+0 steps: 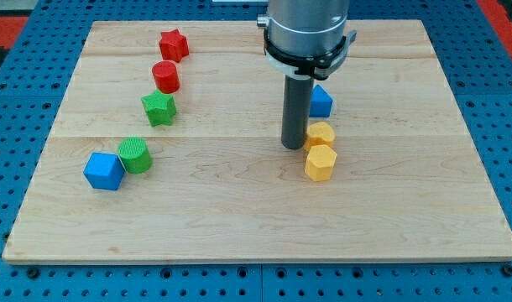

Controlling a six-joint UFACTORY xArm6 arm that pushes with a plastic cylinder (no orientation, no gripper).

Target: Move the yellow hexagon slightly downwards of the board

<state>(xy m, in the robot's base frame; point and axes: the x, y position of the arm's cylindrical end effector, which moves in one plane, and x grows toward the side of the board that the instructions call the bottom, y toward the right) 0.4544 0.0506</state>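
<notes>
Wooden tabletop [239, 218] is seen w/ blocks scattered. The rod's tip [292, 146] is set down just at 9 o'clock of the upper yellow block [321, 133]; no end effector is fitted, nothing is held. Yellow hexagon [320, 163] lies at 4 o'clock of tip, touching upper yellow. Blue block [321, 101] sits at 12 o'clock.

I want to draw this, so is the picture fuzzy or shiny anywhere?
In the camera view, the pale wooden board is evenly lit, without harsh glare; the yellow hexagon block looks sharp and casts only a soft shadow; my tip, left of the yellow blocks, is in focus; the arm's metal collar shows mild sheen.
</notes>
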